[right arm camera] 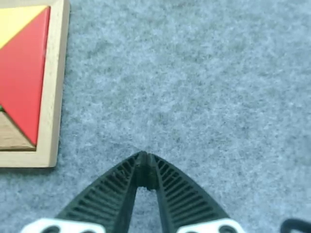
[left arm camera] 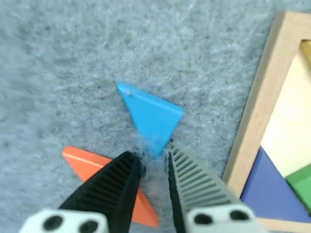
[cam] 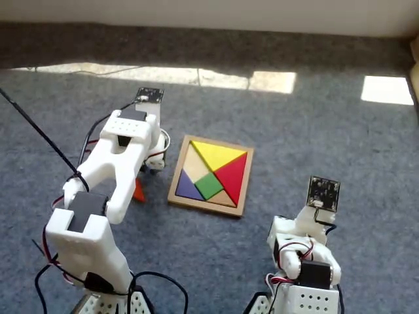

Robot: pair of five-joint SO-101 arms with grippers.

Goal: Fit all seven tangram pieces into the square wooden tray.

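Observation:
The square wooden tray (cam: pixel 243 186) lies mid-table holding a yellow triangle (cam: pixel 216 156), a red triangle (cam: pixel 234 175), a green square (cam: pixel 209 186) and a dark blue triangle (cam: pixel 188 188). Left of the tray, a light blue triangle (left arm camera: pixel 151 114) lies on the carpet. My left gripper (left arm camera: pixel 151 158) is narrowly open, with one corner of that triangle between its fingertips. An orange piece (left arm camera: pixel 87 162) lies beside it, partly under the black finger (left arm camera: pixel 114 182). My right gripper (right arm camera: pixel 144 158) is shut and empty over bare carpet, to the right of the tray's corner (right arm camera: pixel 48 155).
Grey carpet covers the whole table. The left arm (cam: pixel 124 150) stretches over the area left of the tray, and the orange piece (cam: pixel 138 191) peeks out beside it. The right arm (cam: pixel 308 242) stays folded at the front right. Sunlit patches (cam: pixel 386 89) lie at the back.

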